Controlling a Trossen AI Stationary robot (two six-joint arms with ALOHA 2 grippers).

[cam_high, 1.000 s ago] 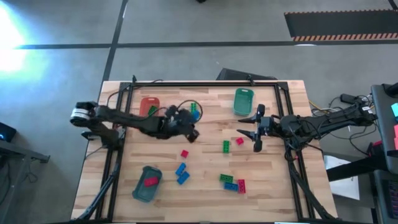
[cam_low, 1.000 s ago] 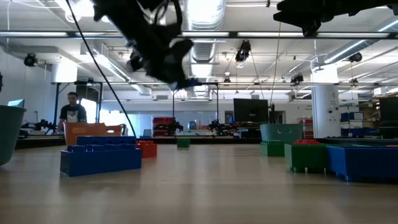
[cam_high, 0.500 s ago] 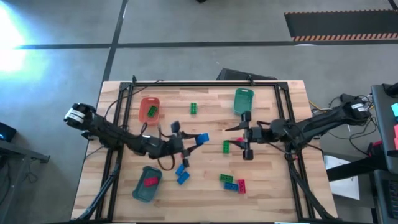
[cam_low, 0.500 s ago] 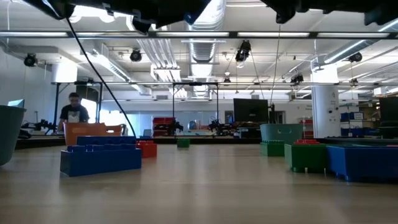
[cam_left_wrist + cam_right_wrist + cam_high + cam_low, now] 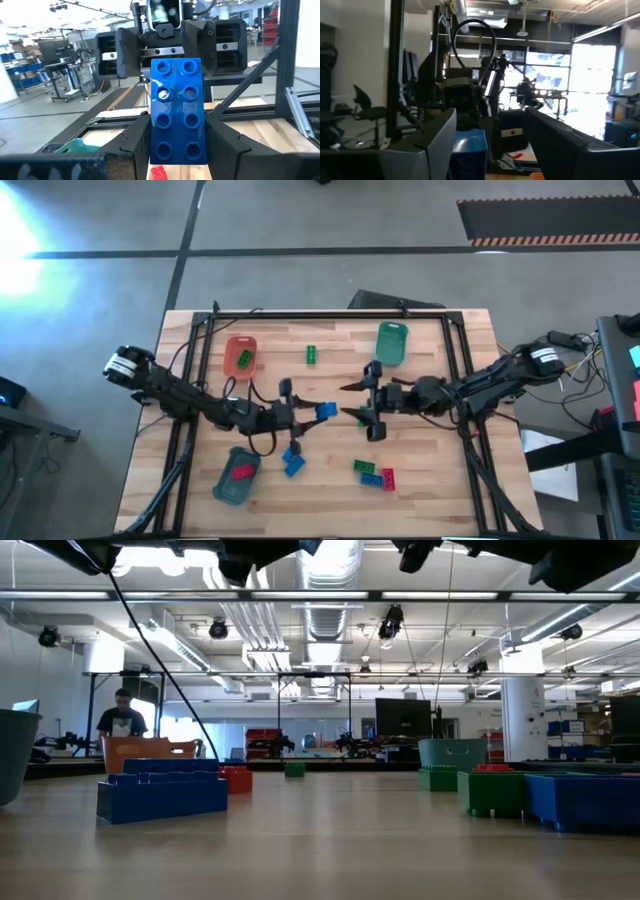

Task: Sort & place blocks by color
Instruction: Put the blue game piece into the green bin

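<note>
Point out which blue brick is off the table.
The blue studded plastic brick clamped in the left pincer, held up facing the right pincer. The other blue bricks lie on the wood.

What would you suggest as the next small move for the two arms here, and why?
Probably the right hand should ease forward until its open fingers bracket the blue studded plastic brick. The left hand holds that brick above the wooden table, pointed at the right hand, which faces it close by, open and empty, so a handover looks likely.
</note>
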